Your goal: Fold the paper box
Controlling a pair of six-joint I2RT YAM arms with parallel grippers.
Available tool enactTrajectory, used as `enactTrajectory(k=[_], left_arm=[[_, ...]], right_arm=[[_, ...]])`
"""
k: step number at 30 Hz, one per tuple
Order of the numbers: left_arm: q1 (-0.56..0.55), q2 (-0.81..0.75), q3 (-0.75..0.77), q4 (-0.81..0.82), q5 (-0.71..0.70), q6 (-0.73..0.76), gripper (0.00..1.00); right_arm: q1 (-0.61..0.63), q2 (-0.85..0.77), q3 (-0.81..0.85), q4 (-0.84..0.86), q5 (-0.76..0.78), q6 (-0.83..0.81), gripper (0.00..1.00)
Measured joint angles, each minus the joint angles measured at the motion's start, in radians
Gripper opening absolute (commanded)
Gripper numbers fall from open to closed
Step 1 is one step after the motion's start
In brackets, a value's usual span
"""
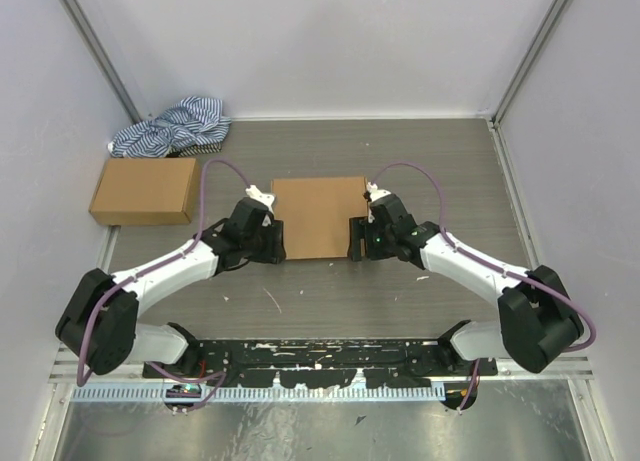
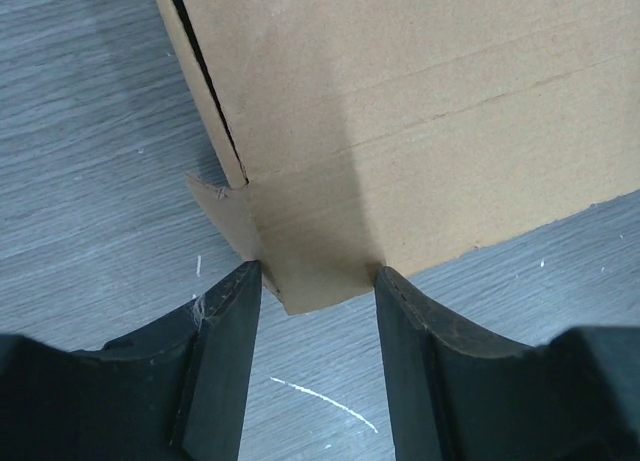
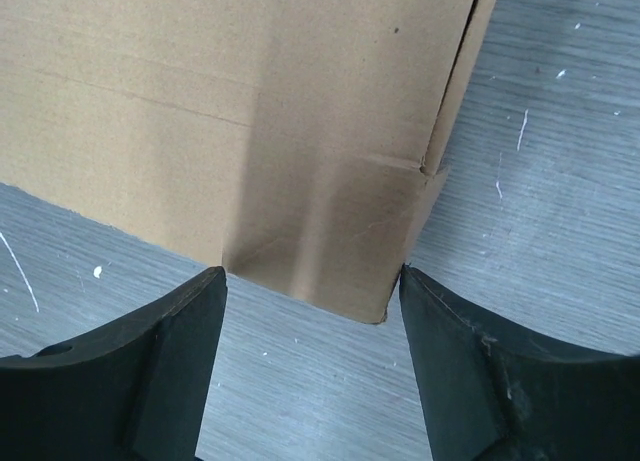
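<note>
Jaws, L: left gripper point(image 2: 318, 273) about half open; box's lower-left corner (as top view shows it) sits btwn them; fingertips point(image 2: 245, 286) right at the card's edges; corner held from both sides, nothing lifted.
Jaws, R: right gripper point(image 3: 312, 273) wide apart; box's lower-right corner btwn them, tips pressing on the card from both sides; corner held.
Walls: white panels point(image 1: 330, 41) on three sides, filling upper half and both edges of top view.
Table: grey wood-grain top point(image 1: 400, 291), centre of frame; white scuffs and flecks on it.
Arms: left arm point(image 1: 165, 271) white w/ black joints, runs from lower left up to box; right arm point(image 1: 470, 266) mirrors it from lower right.
Base rail: black strip point(image 1: 320, 359) across bottom of frame, white-flecked.
Paper box: plain brown corrugated card point(image 1: 320, 216), closed flat on table, centre of top view, square to frame; a gripper at each lower corner.
Carton: oblong brown carton point(image 1: 145, 191), left of frame, well apart from paper box.
Cloth: blue-and-white striped cloth point(image 1: 175, 129), bunched, upper left, just above carton.
Cables: purple cable point(image 1: 212, 176) loops over left wrist; a second over right wrist.
Box side, L wrist: dark slit point(image 2: 205, 81) along edge, upper left; small tab point(image 2: 225, 206) sticks out at the corner.
Box side, R wrist: seam point(image 3: 455, 91) down right edge; crease lines across top panel.
</note>
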Motion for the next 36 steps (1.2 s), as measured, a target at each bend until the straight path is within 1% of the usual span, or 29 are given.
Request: enactTrajectory(k=[13, 20, 25, 36], left_arm=[[0.000, -0.032, 0.065, -0.130, 0.046, -0.007, 0.54], [0.000, -0.052, 0.098, -0.181, 0.046, -0.014, 0.54], [0.000, -0.091, 0.125, -0.203, 0.040, -0.014, 0.54], [-0.001, -0.086, 0.136, -0.215, 0.042, -0.018, 0.54]], right_arm=[[0.004, -0.032, 0.055, -0.137, -0.058, -0.026, 0.75], [0.005, -0.048, 0.086, -0.181, -0.054, -0.026, 0.75], [0.005, -0.050, 0.101, -0.190, -0.037, -0.040, 0.74], [0.009, -0.042, 0.101, -0.192, -0.013, -0.048, 0.73]])
